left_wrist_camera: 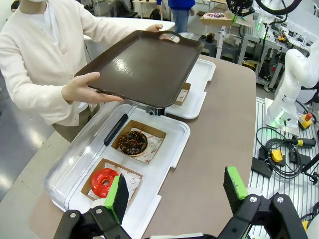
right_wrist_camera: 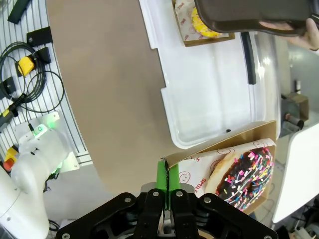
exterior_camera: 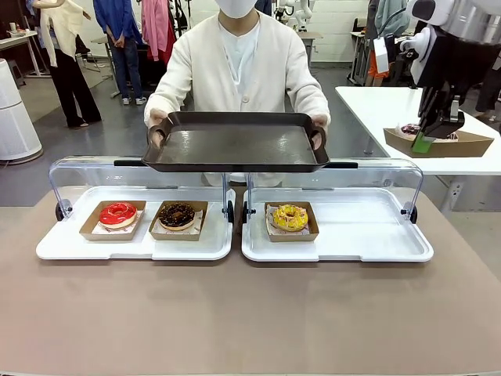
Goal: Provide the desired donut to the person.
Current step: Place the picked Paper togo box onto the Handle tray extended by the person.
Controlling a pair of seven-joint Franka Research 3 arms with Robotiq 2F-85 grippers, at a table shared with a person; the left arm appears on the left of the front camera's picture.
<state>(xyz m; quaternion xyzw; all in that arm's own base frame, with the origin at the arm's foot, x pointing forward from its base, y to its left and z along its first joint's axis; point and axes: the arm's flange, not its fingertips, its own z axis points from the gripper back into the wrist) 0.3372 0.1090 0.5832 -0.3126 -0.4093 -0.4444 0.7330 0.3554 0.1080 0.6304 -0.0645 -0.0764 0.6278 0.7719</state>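
Note:
My right gripper (exterior_camera: 423, 142) (right_wrist_camera: 165, 175) is shut on the rim of a brown cardboard tray (exterior_camera: 442, 146) (right_wrist_camera: 224, 144). That tray holds a chocolate donut with coloured sprinkles (right_wrist_camera: 246, 174) (exterior_camera: 409, 129) and hangs high at the right, above the table's right end. Across the table the person (exterior_camera: 235, 63) holds an empty dark serving tray (exterior_camera: 235, 142) (left_wrist_camera: 142, 67) (right_wrist_camera: 249, 15) level in both hands. My left gripper (left_wrist_camera: 177, 191) is open high to the left of the left white tray, with the red donut (left_wrist_camera: 103, 181) just beyond its left finger (left_wrist_camera: 118, 196).
Two white trays (exterior_camera: 133, 244) (exterior_camera: 352, 244) with raised clear lids lie side by side. The left one holds a red donut (exterior_camera: 117, 213) and a chocolate donut (exterior_camera: 177, 215) (left_wrist_camera: 132, 143); the right one holds a yellow donut (exterior_camera: 290, 217) (right_wrist_camera: 202, 27). Brown tabletop (exterior_camera: 250, 313) stretches in front.

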